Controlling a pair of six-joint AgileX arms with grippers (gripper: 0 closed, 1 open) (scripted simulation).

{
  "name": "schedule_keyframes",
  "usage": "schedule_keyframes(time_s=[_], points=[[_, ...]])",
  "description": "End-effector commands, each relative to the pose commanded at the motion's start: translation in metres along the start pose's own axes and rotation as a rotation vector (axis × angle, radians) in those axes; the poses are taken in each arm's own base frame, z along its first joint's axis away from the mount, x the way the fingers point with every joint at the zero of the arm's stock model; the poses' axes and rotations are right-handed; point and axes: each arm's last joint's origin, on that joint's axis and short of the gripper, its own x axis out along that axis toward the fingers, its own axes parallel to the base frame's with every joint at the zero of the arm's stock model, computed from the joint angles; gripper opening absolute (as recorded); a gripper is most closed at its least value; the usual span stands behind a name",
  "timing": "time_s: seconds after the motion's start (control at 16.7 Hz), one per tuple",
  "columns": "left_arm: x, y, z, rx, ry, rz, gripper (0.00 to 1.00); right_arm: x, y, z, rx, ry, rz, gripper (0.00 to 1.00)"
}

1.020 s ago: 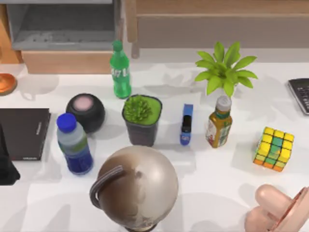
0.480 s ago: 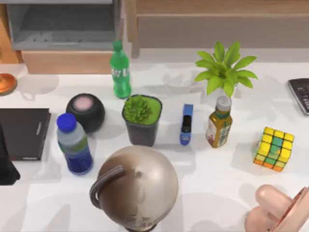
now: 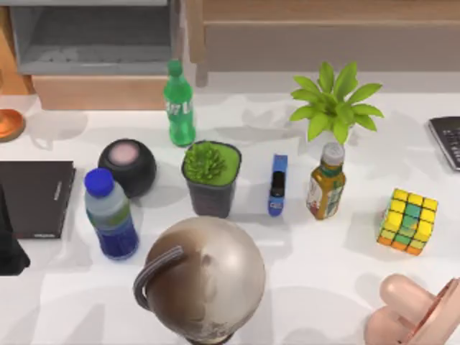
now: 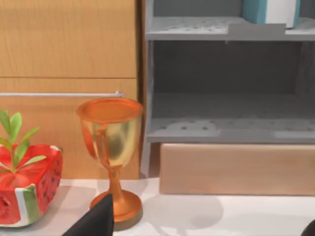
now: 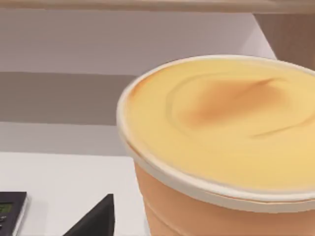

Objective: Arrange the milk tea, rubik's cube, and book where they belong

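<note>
The rubik's cube (image 3: pixel 407 221) sits on the white table near the right edge, resting on nothing else. The teal-blue book (image 4: pixel 269 10) stands on the grey shelf's upper level (image 4: pixel 197 27) in the left wrist view. An orange cup of milk tea (image 5: pixel 221 142) with a creamy yellow top stands very close in the right wrist view, with a dark part of my right gripper (image 5: pixel 93 221) beside it. My left arm (image 3: pixel 10 248) is at the table's left edge, and a dark part of its gripper (image 4: pixel 93 223) sits near a golden goblet (image 4: pixel 112 147).
A globe (image 3: pixel 201 277) stands at front centre, with a blue-capped bottle (image 3: pixel 109 215), a potted succulent (image 3: pixel 210 176), a green bottle (image 3: pixel 178 104), a yellow-labelled bottle (image 3: pixel 327 183) and a leafy plant (image 3: pixel 334 100) behind. A thin black book (image 3: pixel 32 198) lies left, a calculator (image 3: pixel 447 140) right.
</note>
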Motion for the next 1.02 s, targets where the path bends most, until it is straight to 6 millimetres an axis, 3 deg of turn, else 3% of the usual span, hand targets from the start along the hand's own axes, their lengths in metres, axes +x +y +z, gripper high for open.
schedule_keyframes(time_s=[0.12,0.24,0.6,0.78,1.02], points=[[0.0,0.0,0.0,0.0,0.0,0.0,1.0,0.001,-0.001,0.004,-0.007,-0.008,-0.004,1.0],[0.0,0.0,0.0,0.0,0.0,0.0,1.0,0.007,-0.005,0.02,-0.036,-0.042,-0.018,1.0],[0.0,0.0,0.0,0.0,0.0,0.0,1.0,0.051,-0.008,0.11,-0.095,-0.177,-0.041,1.0],[0.0,0.0,0.0,0.0,0.0,0.0,1.0,0.081,0.012,0.154,-0.035,-0.185,-0.007,1.0],[0.0,0.0,0.0,0.0,0.0,0.0,1.0,0.121,0.068,0.187,0.145,-0.053,0.087,1.0]])
